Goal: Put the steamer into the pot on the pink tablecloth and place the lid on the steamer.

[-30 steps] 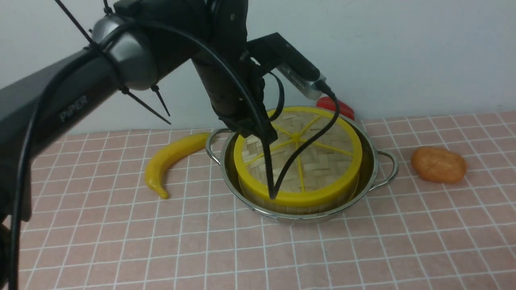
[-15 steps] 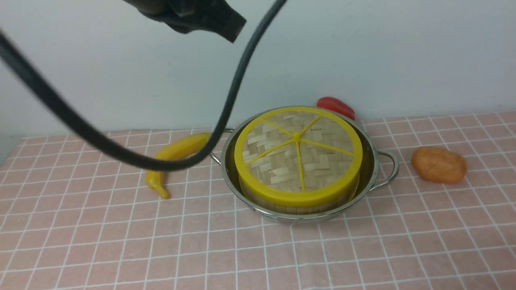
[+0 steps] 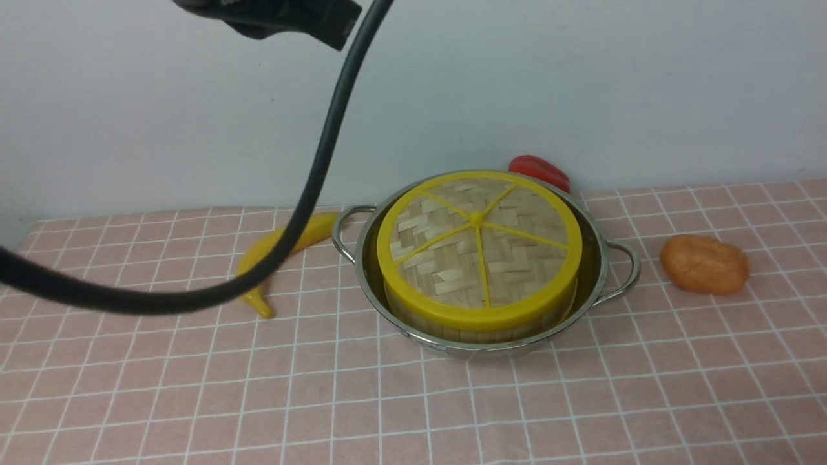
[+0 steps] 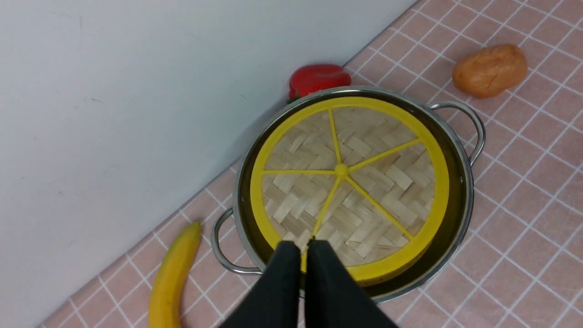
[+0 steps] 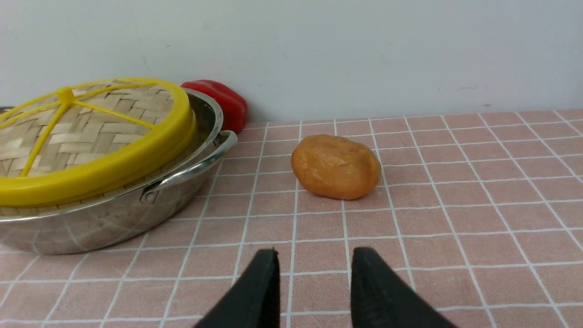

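The woven lid [image 3: 478, 252] with yellow rim and spokes lies flat on the bamboo steamer [image 3: 478, 332]. Only the steamer's wall shows. The steamer sits in the steel pot [image 3: 597, 258] on the pink tablecloth [image 3: 581, 400]. In the left wrist view my left gripper [image 4: 304, 243] is shut and empty, high above the near rim of the lid [image 4: 346, 182] and the pot [image 4: 460, 182]. In the right wrist view my right gripper [image 5: 314, 257] is open and empty, low over the cloth beside the pot [image 5: 114, 214] and the lid [image 5: 82, 132].
A yellow banana [image 3: 284, 248] lies left of the pot. A red pepper [image 3: 539, 169] sits behind it at the wall. An orange lump [image 3: 703, 263] lies to its right. The left arm's black cable [image 3: 310, 187] hangs across the front view.
My left arm has lifted from the lid and risen almost out of the front view. The lid stays on the steamer. The cable has swung leftward.
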{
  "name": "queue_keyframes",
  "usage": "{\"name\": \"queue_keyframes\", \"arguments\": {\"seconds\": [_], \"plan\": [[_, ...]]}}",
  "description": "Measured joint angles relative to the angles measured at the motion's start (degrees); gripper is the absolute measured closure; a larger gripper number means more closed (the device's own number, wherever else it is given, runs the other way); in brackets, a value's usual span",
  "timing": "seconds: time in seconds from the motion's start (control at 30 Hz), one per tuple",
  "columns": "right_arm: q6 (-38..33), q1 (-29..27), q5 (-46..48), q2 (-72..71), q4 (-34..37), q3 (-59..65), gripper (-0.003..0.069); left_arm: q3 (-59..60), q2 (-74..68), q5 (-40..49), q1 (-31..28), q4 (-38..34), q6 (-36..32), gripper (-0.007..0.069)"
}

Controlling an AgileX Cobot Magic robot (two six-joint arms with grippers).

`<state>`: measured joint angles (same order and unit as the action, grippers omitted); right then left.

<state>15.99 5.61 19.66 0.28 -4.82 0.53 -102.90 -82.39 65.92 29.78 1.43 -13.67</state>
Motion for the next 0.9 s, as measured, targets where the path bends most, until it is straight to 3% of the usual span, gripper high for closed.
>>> {"name": "queue_keyframes", "arguments": {"seconds": [0.17, 0.47, 0.67, 0.9], "plan": [[0.00, 0.00, 0.00, 0.00, 0.00, 0.00, 0.0417, 19.82, 13.27, -15.24, -8.29, -7.14, -0.63, 0.0602], [0.00, 0.00, 0.00, 0.00, 0.00, 0.00, 0.0417, 64.11, 45.32, -41.05, -34.10, -22.54, -7.56, 0.0592], [0.00, 0.00, 0.00, 0.00, 0.00, 0.00, 0.0417, 86.47, 63.91, -52.67, -37.90, -23.58, -9.91, 0.0582], [0.00, 0.00, 0.00, 0.00, 0.00, 0.00, 0.0416, 102.36, 78.06, -54.60, -37.97, -19.38, -13.50, 0.0571]]}}
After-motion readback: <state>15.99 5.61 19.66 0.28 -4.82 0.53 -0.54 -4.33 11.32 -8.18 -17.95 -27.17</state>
